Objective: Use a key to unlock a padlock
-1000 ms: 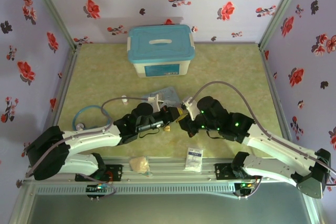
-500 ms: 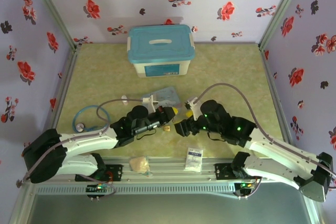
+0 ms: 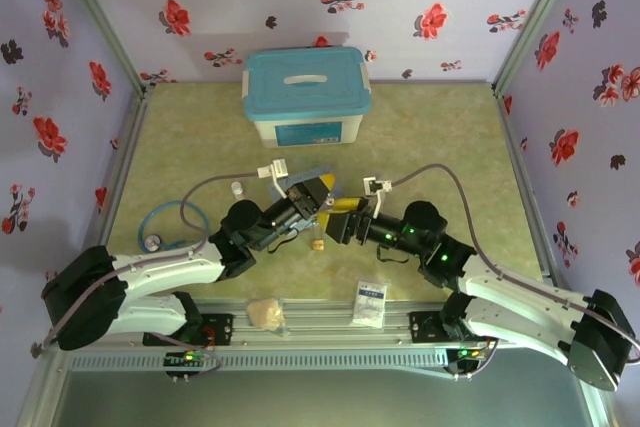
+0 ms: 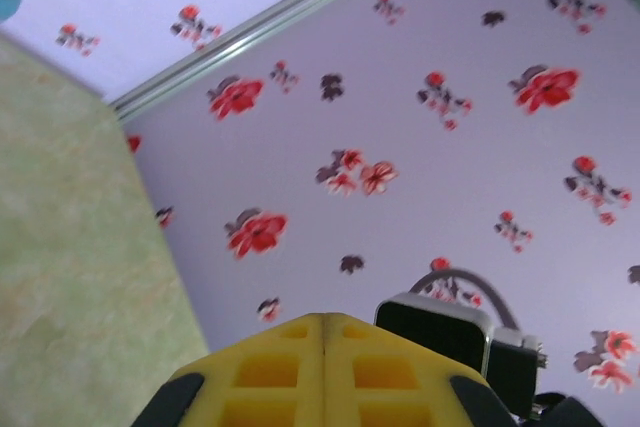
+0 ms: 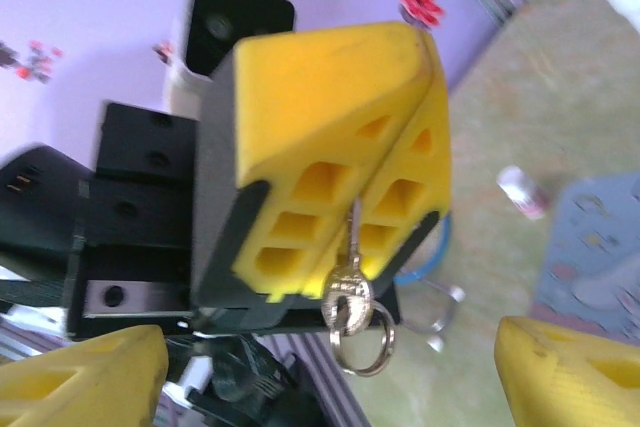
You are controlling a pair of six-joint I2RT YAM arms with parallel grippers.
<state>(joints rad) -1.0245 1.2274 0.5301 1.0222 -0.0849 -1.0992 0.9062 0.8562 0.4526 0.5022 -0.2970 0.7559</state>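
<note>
Motion over the last second is in both arms: both grippers were low and nose to nose over the middle of the bench (image 3: 440, 137), and now the left gripper (image 3: 322, 190) is lifted and tipped toward 1 o'clock in the overhead view. The right gripper (image 3: 343, 213) has moved toward 12 o'clock and sits just beside it, facing it. The right wrist view shows what the left one carries: its jaws are pressed together on the key (image 5: 352, 232), whose thin shaft comes out of the seam between them, with the key ring (image 5: 364, 339) dangling free toward 6 o'clock. The right jaws are spread wide, their yellow tips at 7 and 5 o'clock of that view, with nothing between them. The padlock (image 3: 318, 244) has not moved; it lies alone on the bench at about 6 o'clock from the left gripper's tip and 8 o'clock from the right one, touched by neither. By my reading the key is secured and being held up for inspection or a regrip, while the lock itself is not yet in hand. The empty right jaws look about to take the key from the left gripper, and the buried blade probably needs more exposure before it can enter a keyhole
</note>
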